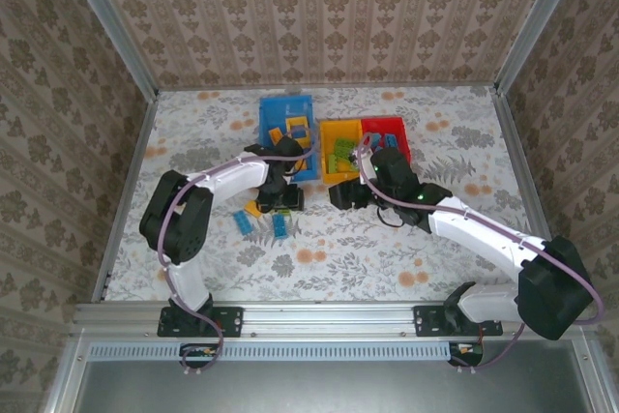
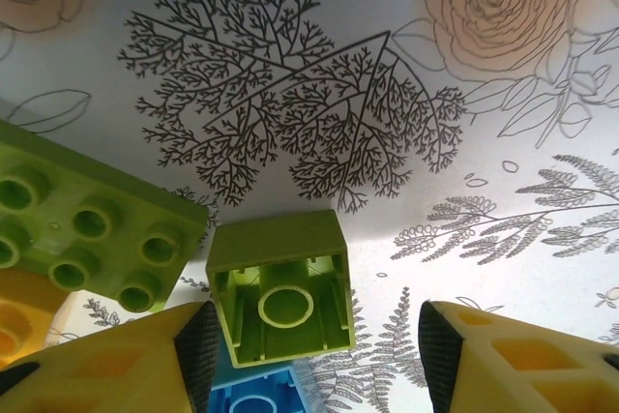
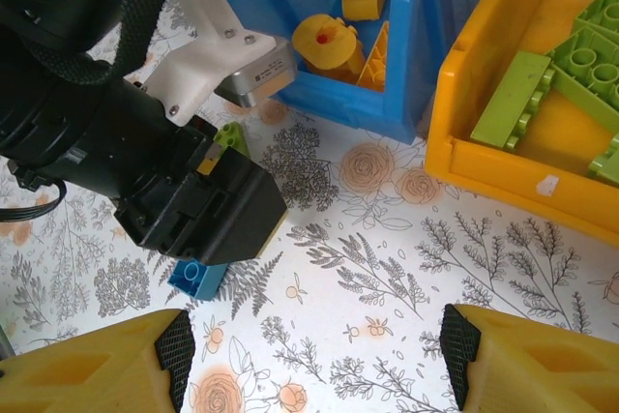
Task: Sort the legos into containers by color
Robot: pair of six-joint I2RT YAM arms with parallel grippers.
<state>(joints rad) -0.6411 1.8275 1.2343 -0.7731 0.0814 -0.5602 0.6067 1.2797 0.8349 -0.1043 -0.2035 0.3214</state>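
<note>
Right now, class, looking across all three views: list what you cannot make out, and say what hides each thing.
Left wrist view: blue lego, cut off by the bottom edge; its shape is unclear.
Right wrist view: yellow bin, cut by the right edge; its full contents are unknown.
Top view: red bin, partly covered by the right arm; its contents are too small to identify.

Our left gripper (image 2: 314, 360) points steeply down, jaws spread wide apart. Our right gripper (image 3: 317, 365) is spread wide too, tilted downward, with our left wrist (image 3: 106, 132) close ahead of it and to its left.
</note>
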